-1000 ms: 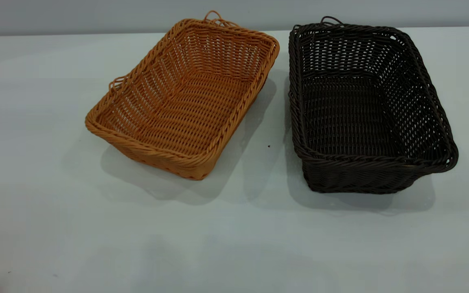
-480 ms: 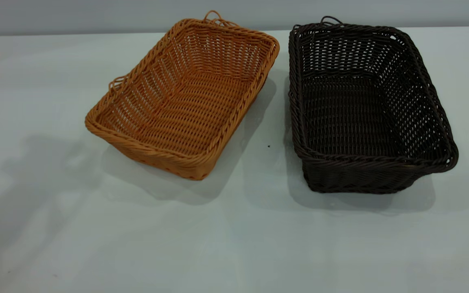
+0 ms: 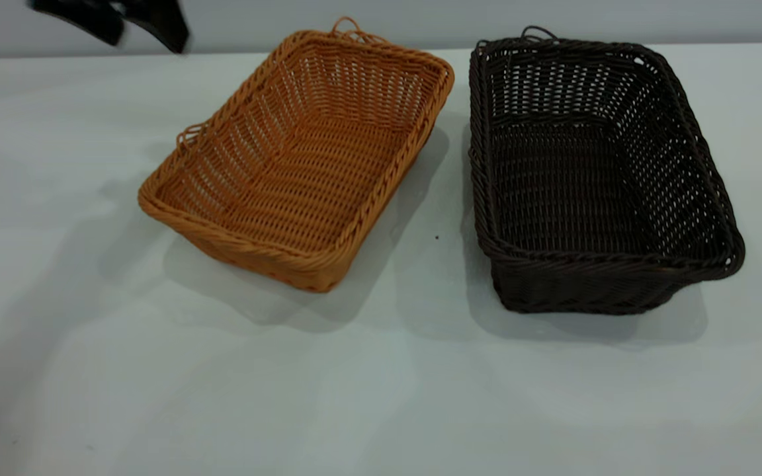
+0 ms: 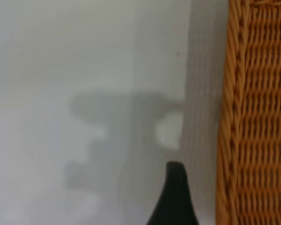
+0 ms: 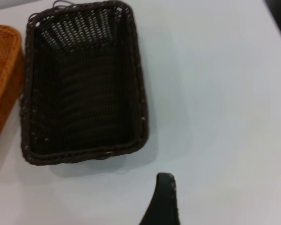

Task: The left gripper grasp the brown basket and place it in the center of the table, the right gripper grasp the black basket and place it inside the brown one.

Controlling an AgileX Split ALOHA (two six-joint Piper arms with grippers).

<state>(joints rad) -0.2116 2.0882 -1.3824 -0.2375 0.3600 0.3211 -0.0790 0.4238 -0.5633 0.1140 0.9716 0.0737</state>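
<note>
The brown basket (image 3: pixel 301 158) stands skewed on the table (image 3: pixel 381 383), left of centre. The black basket (image 3: pixel 592 178) stands to its right, apart from it. My left gripper (image 3: pixel 148 39) is open and empty, high at the far left, beyond the brown basket's far left corner and not touching it. In the left wrist view one of its fingers (image 4: pixel 175 199) hangs over bare table beside the brown basket's rim (image 4: pixel 229 117). My right gripper does not show in the exterior view. In its wrist view one finger (image 5: pixel 163 201) is over bare table, near the black basket (image 5: pixel 82 89); no second finger shows beside it.
The table's far edge (image 3: pixel 57 56) meets a grey wall. A gap of bare table (image 3: pixel 447 198) lies between the two baskets. The front half of the table holds only shadows.
My left gripper has come into the exterior view at the top left, and its shadow has spread across the table's left side. Both baskets have stayed in place.
</note>
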